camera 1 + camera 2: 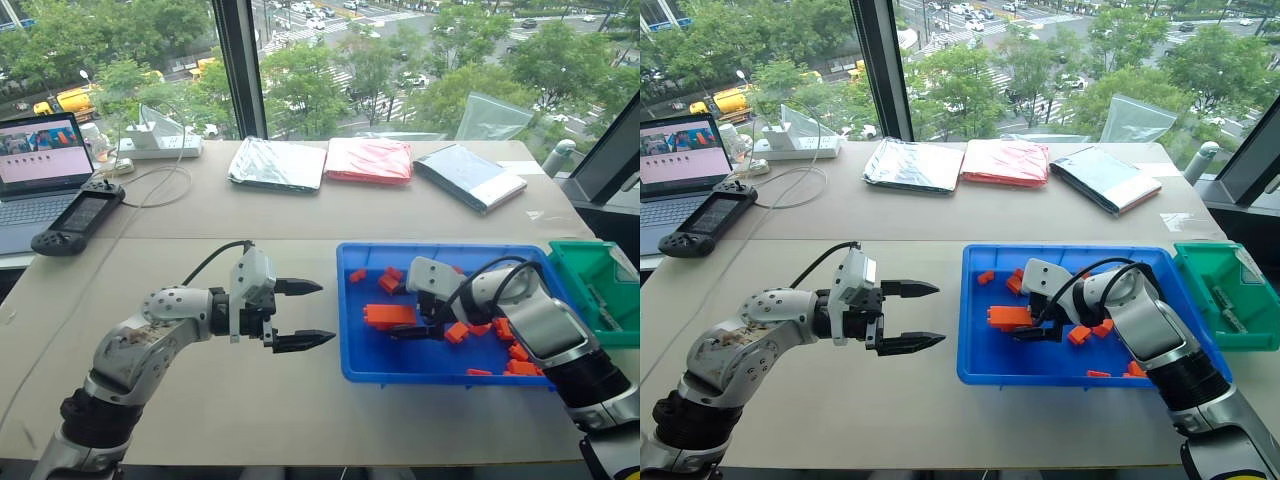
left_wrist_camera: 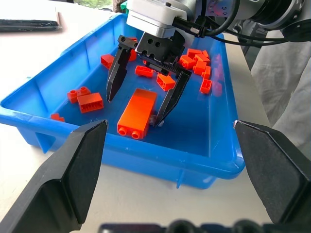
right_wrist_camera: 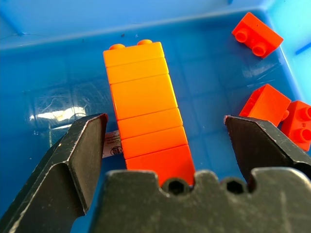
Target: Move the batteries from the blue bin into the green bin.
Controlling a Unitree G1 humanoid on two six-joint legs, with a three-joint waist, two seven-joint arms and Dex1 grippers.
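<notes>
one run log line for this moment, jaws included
left gripper: jaws open, beside blue bin | right gripper: jaws open, straddling long orange block | green bin: right of it

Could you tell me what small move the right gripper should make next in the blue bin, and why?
Probably close the fingers. The right gripper hangs open inside the blue bin, its fingers astride the long orange block stack, one on each side with a gap to each. Nothing is held yet, and the green bin sits close by on the right.

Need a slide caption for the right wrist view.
Open right gripper straddling a long orange brick stack in the blue bin.
</notes>
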